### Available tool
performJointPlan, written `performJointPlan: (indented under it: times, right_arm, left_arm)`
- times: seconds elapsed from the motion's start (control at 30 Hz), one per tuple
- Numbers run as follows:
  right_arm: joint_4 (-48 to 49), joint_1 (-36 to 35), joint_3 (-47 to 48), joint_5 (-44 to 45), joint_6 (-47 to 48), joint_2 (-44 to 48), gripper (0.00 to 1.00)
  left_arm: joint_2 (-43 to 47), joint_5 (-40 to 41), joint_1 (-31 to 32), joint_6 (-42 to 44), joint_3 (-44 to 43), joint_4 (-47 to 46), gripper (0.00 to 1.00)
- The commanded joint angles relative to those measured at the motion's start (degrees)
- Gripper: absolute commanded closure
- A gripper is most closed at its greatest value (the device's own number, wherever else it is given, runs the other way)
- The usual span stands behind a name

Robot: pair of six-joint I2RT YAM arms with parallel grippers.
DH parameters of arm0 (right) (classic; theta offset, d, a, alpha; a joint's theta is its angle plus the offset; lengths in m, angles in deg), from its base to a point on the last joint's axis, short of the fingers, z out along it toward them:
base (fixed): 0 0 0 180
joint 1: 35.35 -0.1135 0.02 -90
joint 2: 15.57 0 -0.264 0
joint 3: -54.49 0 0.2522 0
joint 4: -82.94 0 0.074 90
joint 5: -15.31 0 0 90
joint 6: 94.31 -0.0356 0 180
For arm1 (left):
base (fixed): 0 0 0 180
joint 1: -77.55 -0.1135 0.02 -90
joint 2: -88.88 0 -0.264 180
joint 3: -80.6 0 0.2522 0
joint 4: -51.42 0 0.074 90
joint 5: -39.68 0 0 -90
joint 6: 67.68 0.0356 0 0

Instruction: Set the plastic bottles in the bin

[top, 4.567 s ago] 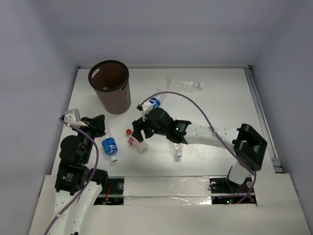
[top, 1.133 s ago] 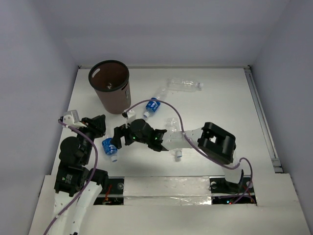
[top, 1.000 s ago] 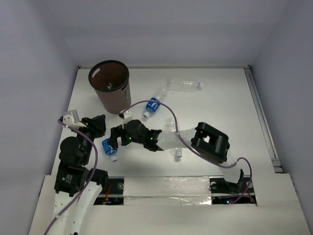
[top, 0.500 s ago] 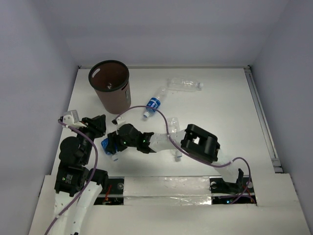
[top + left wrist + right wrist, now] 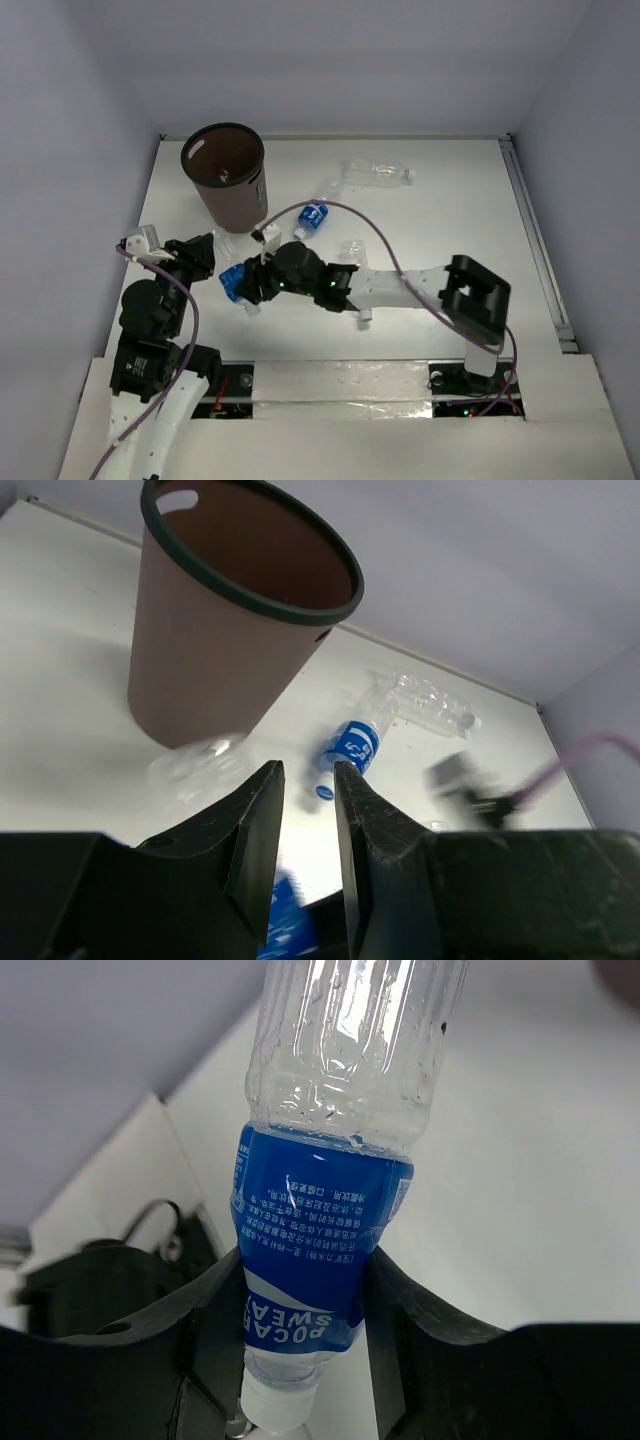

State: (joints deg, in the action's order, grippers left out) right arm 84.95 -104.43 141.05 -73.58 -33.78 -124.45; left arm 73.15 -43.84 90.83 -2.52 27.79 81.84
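From above, the right arm reaches across the worktop [image 5: 450, 200] to its left side; the right gripper [image 5: 248, 284] has a blue-label bottle [image 5: 232, 282] in its fingers, just beside the left gripper [image 5: 203, 257] and a little nearer than the bin [image 5: 238, 200]; a second blue-label bottle [image 5: 312, 218] and a clear bottle [image 5: 378, 173] lie further back on the worktop.

From the left wrist, the left fingers [image 5: 255, 840] stand with only a narrow gap between them and nothing in it; beyond them stands the bin [image 5: 200, 650], with a blurred clear shape in front of it, the body of the bottle in the right gripper.

From the right wrist, the fingers [image 5: 215, 1320] press on both sides of the label, pinching the blue-label bottle [image 5: 320, 1230] near its cap end; the long clear body juts out past them.

The grip looks off-centre, so the bottle could swing or slip on the way up; thin plastic may also buckle under the squeeze. The two arms are close, so a careless lift could knock them together; a low carry could catch the bin's rim and tip it.
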Motion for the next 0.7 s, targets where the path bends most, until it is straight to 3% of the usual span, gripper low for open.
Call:
performJointPlan:
  times: [0.0, 0.27, 0.47, 0.67]
  right_arm:
    - [2.52, -0.35, -1.07, 5.13, 5.82, 9.72, 0.64]
    - [1.89, 0.34, 0.59, 18.04, 18.02, 19.94, 0.64]
    - [4.62, 5.61, 12.53, 19.02, 24.19, 12.13, 0.64]
    - [7.78, 12.12, 25.17, 15.69, 22.44, 2.73, 0.65]
  left_arm:
    - [1.39, 2.83, 0.78, 1.19, -3.58, -1.99, 0.76]
    - [4.48, 7.15, 1.31, 2.87, -3.32, -3.13, 0.75]
    - [4.65, 4.69, 1.31, 1.9, -2.35, -2.6, 0.75]
    - [4.83, 3.46, 1.84, 1.81, -2.0, -2.87, 0.74]
